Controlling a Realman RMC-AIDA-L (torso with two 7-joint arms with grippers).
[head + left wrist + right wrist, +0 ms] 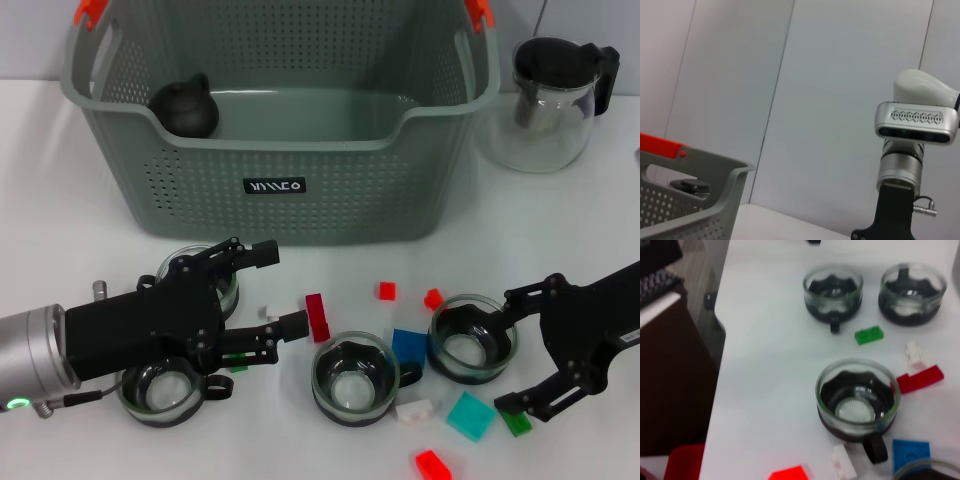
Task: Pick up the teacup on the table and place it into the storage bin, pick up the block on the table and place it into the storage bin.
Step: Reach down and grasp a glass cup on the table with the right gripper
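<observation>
Left gripper (pixel 275 290): jaws spread, empty, above teacups (pixel 191 283).
Right gripper (pixel 512 350): jaws released, straddling teacup (pixel 472 338).
Advice: close squarely on the rim, lift clear, carry to storage bin (pixel 290 190).

From my head view, the left claw (pixel 270 290) covered most of one glass teacup (pixel 215 285). The storage bin (pixel 300 185) ran off the top edge, and the green block (pixel 517 422) sat half hidden under the right claw (pixel 520 350).
</observation>
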